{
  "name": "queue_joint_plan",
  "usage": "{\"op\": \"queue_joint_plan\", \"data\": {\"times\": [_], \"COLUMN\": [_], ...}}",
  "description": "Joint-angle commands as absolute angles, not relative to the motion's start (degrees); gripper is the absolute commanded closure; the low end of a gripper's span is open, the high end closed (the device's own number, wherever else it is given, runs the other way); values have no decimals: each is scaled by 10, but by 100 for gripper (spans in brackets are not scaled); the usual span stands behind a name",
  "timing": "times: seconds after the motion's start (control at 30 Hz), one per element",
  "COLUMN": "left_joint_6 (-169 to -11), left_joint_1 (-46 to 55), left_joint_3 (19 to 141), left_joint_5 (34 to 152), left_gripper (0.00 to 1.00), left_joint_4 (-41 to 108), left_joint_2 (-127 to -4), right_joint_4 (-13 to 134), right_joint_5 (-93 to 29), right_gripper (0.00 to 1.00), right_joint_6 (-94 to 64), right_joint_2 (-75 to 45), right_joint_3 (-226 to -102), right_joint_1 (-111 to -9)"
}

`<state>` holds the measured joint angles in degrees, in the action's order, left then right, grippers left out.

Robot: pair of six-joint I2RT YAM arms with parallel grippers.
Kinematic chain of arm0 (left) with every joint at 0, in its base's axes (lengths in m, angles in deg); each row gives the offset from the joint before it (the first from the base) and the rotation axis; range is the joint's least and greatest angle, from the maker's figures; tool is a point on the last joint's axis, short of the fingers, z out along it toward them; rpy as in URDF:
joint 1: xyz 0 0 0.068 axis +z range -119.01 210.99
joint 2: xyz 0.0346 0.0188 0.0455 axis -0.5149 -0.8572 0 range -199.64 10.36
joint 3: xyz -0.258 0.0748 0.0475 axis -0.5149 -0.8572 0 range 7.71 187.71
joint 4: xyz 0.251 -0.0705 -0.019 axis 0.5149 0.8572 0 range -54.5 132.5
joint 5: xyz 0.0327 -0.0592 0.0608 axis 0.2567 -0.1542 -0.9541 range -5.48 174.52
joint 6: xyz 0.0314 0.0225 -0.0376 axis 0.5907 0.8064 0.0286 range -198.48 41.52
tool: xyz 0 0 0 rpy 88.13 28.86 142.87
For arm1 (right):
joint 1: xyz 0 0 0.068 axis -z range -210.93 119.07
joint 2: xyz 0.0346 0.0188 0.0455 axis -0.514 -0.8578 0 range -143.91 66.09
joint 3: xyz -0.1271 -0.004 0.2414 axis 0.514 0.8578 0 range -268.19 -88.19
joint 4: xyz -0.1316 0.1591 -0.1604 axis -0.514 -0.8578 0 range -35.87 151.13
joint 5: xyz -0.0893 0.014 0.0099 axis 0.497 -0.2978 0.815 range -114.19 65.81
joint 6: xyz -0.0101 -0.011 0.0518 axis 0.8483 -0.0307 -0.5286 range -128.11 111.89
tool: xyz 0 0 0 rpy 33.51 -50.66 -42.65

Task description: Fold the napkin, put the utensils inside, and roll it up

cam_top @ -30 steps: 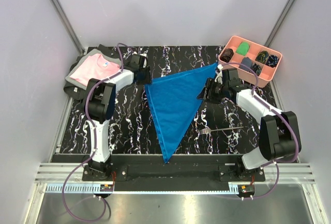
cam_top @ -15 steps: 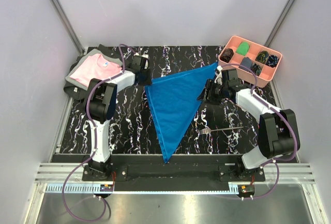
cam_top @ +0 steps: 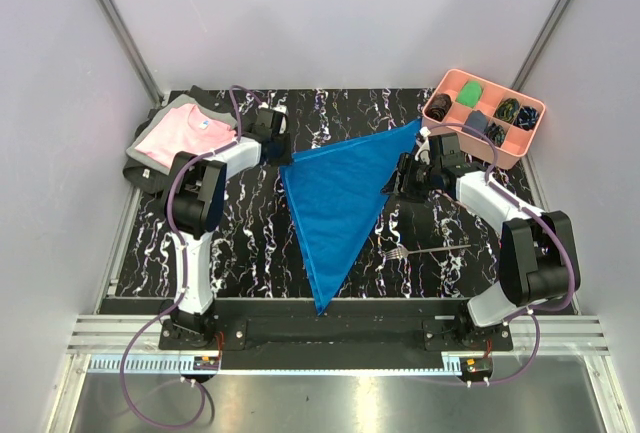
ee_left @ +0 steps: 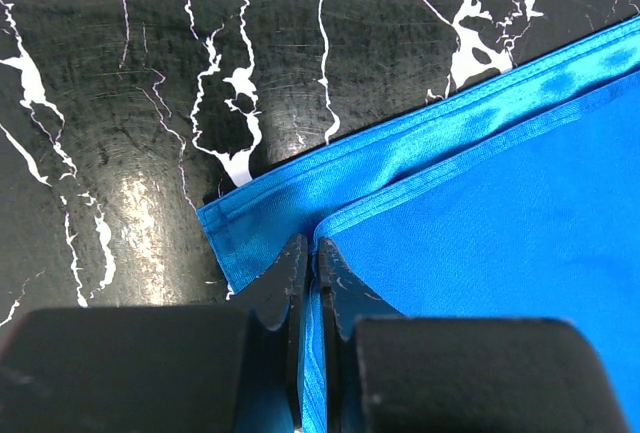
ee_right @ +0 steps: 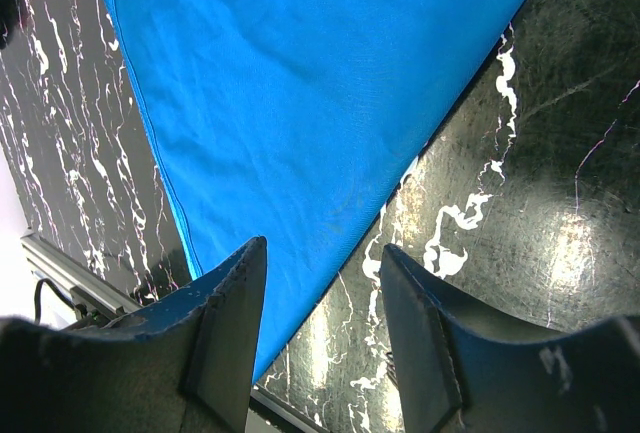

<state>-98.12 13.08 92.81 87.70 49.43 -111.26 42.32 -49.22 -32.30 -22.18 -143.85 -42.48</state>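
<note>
The royal-blue napkin lies folded into a triangle on the black marbled table, its long tip toward the near edge. My left gripper is shut on the napkin's left corner; in the left wrist view the hem is pinched between the jaws. My right gripper is open and empty just above the napkin's right edge, fingers spread. A silver fork lies on the table right of the napkin. A second utensil does not show.
A pink folded shirt with grey trim lies at the back left. A pink divided tray with small dark and green cloth bundles stands at the back right. The table's front rail runs below the napkin tip.
The left gripper has closed on the napkin corner. The right gripper has stayed in place above the napkin's right edge. The napkin's shape is the same.
</note>
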Motion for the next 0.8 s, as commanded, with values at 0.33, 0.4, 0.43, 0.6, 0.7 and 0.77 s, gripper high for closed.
{"op": "queue_joint_plan", "data": {"times": [0.33,0.4,0.43,0.6,0.7,0.77], "left_joint_6": [-975,-976,-977,-978,-975,-975], "left_joint_1": [129,129,129,129,130,133], "left_joint_3": [940,941,941,942,945,947], "left_joint_5": [849,853,853,853,849,848], "left_gripper": [97,95,94,94,94,95], "left_joint_4": [474,473,473,471,472,473], "left_joint_2": [-1071,-1066,-1066,-1061,-1064,-1067], "right_joint_4": [423,423,423,423,422,422], "right_joint_5": [-503,-503,-502,-503,-504,-505], "right_gripper": [42,42,42,42,42,42], "right_joint_6": [-315,-315,-315,-314,-314,-315], "right_joint_2": [-214,-214,-215,-215,-214,-214], "right_joint_3": [-1437,-1437,-1437,-1435,-1434,-1434], "right_joint_1": [-419,-419,-419,-418,-419,-419]}}
